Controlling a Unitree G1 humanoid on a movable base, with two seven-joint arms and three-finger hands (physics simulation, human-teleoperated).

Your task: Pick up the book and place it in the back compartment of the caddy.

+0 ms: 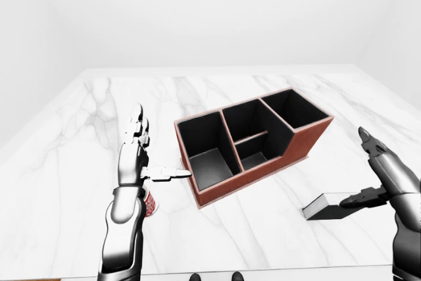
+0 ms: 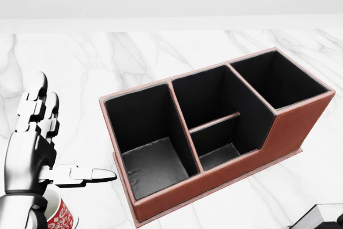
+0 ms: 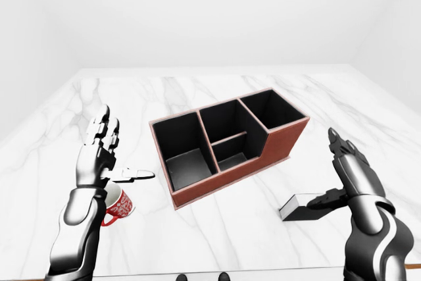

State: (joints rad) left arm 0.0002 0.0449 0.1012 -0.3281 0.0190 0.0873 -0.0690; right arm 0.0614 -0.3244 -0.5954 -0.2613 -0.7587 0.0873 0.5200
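Clearly the right robot hand [image 3: 345, 172] was the nearer one: the book [image 3: 304, 206] lay flat on the counter [image 3: 217, 241] near its bottom-right corner in the right-eye view, and the hand stood just above and to the right of it, its thumb reaching over the book's right end. Whether the thumb touched the cover could not be told. Its fingers were spread apart, closed on nothing.

The book's long axis ran roughly left to right in the eye views, its pale page edge facing the left. The caddy [image 3: 227, 146] sat up and to the left of it, well apart, its four compartments all dark and bare of contents.

The left robot hand [image 3: 99, 156] hung near the counter's left side, fingers extended upward and thumb pointing toward the caddy, holding nothing. A red mug [image 3: 118, 205] stood beneath it, close by the forearm.

Judging from this layout, the book had not yet been lifted, and the grasp would fall to the right hand, closing across the book's short width before carrying it up and leftward.
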